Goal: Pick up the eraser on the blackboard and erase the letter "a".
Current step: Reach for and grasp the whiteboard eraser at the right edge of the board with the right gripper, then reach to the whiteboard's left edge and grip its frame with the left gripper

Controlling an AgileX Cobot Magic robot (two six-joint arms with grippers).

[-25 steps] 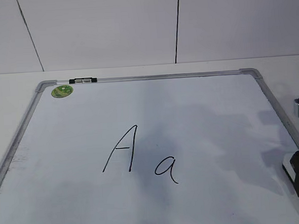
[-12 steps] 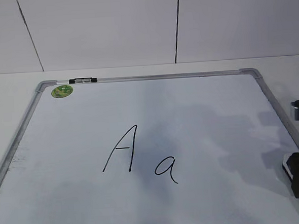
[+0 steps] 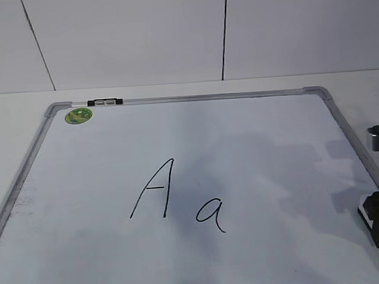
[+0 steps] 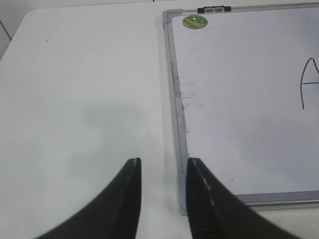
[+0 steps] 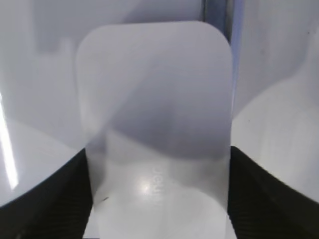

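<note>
Lying flat at the blackboard's (image 3: 254, 144) right edge, low in the exterior view, the eraser (image 5: 157, 124) fills the right wrist view, with the right gripper (image 5: 158, 199) spread wide and one finger at each long side; whether the pads actually press it cannot be told. Left of it, mid-board, the letter "a" (image 3: 211, 215) stands unwiped beside the capital "A" (image 3: 152, 189). Off the board's left frame, the left gripper (image 4: 162, 169) hangs slightly parted and empty over the white table (image 4: 84, 99).
</note>
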